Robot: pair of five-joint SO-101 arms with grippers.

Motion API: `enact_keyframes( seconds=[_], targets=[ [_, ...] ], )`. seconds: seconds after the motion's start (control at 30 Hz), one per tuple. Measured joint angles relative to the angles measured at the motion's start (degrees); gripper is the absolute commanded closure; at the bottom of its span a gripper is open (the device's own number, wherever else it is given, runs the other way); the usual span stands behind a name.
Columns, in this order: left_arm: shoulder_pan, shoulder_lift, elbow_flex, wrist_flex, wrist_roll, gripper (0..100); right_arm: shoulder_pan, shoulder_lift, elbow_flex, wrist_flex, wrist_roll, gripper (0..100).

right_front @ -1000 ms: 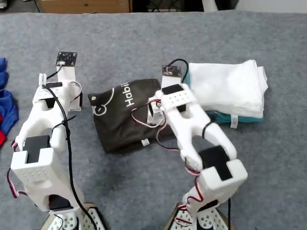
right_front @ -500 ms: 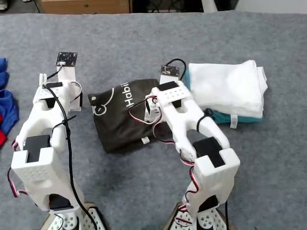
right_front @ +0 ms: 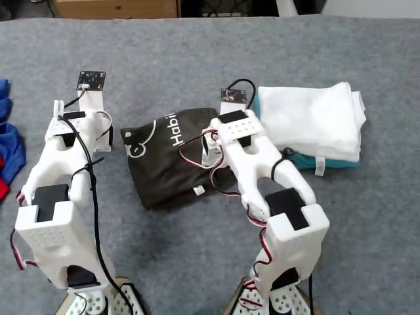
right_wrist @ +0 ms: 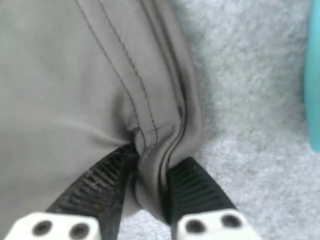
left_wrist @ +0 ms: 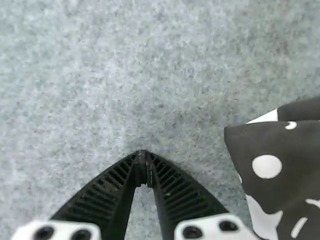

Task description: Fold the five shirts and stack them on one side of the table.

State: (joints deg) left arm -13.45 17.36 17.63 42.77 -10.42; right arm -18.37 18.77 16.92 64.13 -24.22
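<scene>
While the right claw (right_wrist: 157, 156) pinches the dark shirt (right_front: 164, 164) by its seamed edge mid-table, the left claw (left_wrist: 144, 161) sits closed on nothing over the carpet (right_front: 197, 59) beside it. The shirt bears white lettering and a small tag (right_front: 197, 192). To its right, a white shirt (right_front: 308, 118) tops a teal shirt (right_front: 307, 161).

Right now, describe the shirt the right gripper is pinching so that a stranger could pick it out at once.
On the grey table, look near the middle, beside the folded white shirt that lies on a teal shirt. The dark shirt lies there folded, its edge pinched in the right gripper. It is the only dark one, with white print on top.
</scene>
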Motion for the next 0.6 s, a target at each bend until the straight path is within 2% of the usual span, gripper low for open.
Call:
enact_keyframes(
  seconds=[0.2,0.27,0.37,0.47,0.53,0.6],
  targets=[
    [-0.7,0.1,-0.9,0.7,0.1,97,0.0,-0.1,0.0,0.0,2.1,98.3],
    [-0.9,0.2,-3.0,3.8,0.1,97,0.0,-0.1,0.0,0.0,2.2,98.3],
    [-1.2,0.3,-8.7,13.3,0.7,96,0.0,-0.1,0.0,0.0,2.2,98.3],
    [-0.9,0.3,-14.2,22.9,5.5,85,0.0,0.2,0.5,-1.0,2.2,98.3],
    [0.2,0.3,-15.7,26.1,9.3,78,0.0,0.2,0.6,-1.1,2.2,98.3],
    [1.9,0.3,-16.5,28.2,12.7,77,0.0,0.2,0.6,-1.1,2.2,98.3]
  ],
)
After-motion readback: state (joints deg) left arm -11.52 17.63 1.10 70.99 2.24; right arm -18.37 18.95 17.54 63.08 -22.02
